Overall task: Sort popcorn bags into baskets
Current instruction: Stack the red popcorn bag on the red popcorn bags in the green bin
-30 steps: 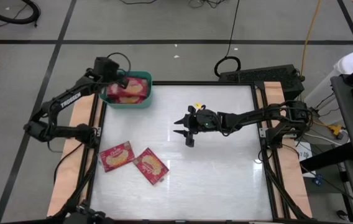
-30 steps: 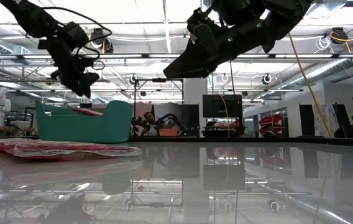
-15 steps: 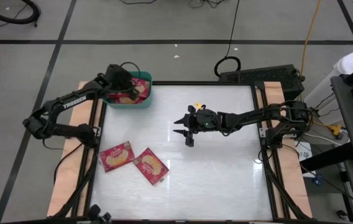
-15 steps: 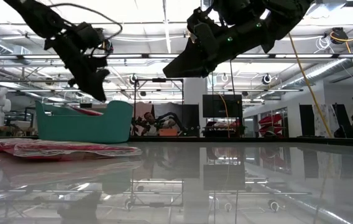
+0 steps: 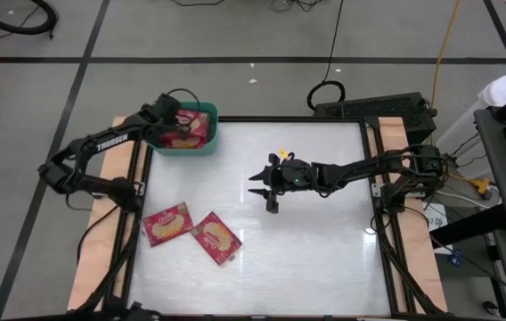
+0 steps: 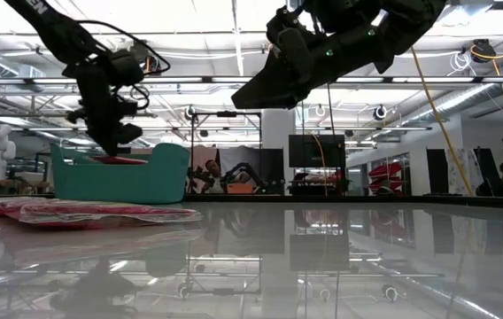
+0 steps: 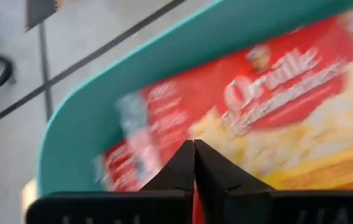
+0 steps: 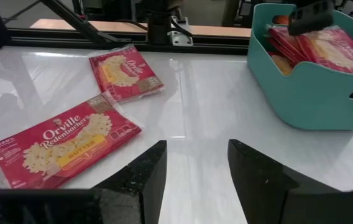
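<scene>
The teal basket (image 5: pixel 182 150) stands at the table's far left corner with several red popcorn bags (image 5: pixel 188 127) lying in it. My left gripper (image 7: pixel 194 155) is shut, pointing down just over the top bag (image 7: pixel 276 93), low inside the basket's mouth (image 6: pixel 108 146). Two more popcorn bags (image 5: pixel 167 223) (image 5: pixel 216 237) lie flat on the table at the near left. My right gripper (image 5: pixel 266 189) hovers open above the table's middle, nothing between its fingers (image 8: pixel 195 180). My left gripper points its shut fingertips down at the printed face of the top bag (image 7: pixel 238 118) in the basket. Whether the tips touch it, I cannot tell.
Both loose bags also show in the right wrist view (image 8: pixel 61 149) (image 8: pixel 127 70). Wooden rails (image 5: pixel 110 223) run along the table's left and right sides. A dark box (image 5: pixel 373 107) sits past the far right corner. The table's glossy right half (image 5: pixel 324 259) lies bare.
My left gripper has shut its fingers. It swung over the basket toward the table's right, then came back a little and sank lower toward the bags in it. My right gripper has hardly moved.
</scene>
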